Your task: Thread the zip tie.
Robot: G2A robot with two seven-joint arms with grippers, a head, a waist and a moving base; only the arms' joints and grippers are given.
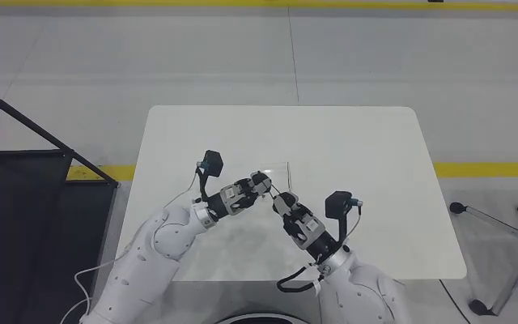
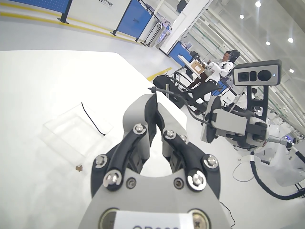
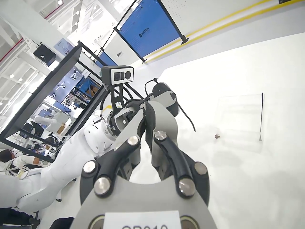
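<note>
A black zip tie (image 2: pixel 153 89) is held above the middle of the white table (image 1: pixel 364 162) between both grippers. My left gripper (image 2: pixel 155 101) is shut on it just below its head, which sticks out past the fingertips. From there the strap arcs across to my right gripper (image 2: pixel 208 125), which is shut on it. In the right wrist view, the right gripper (image 3: pixel 145 107) pinches the strap close to the left gripper (image 3: pixel 166 96), and a loose end of the tie (image 3: pixel 188 118) hangs below. In the top view the left gripper (image 1: pixel 259 181) and right gripper (image 1: pixel 280 199) nearly touch.
A clear shallow tray (image 2: pixel 71 129) lies on the table just beyond the grippers, with a second black zip tie (image 2: pixel 91 117) in it. A small brown scrap (image 2: pixel 79 167) lies beside the tray. A black frame (image 1: pixel 40 211) stands off the table's left side.
</note>
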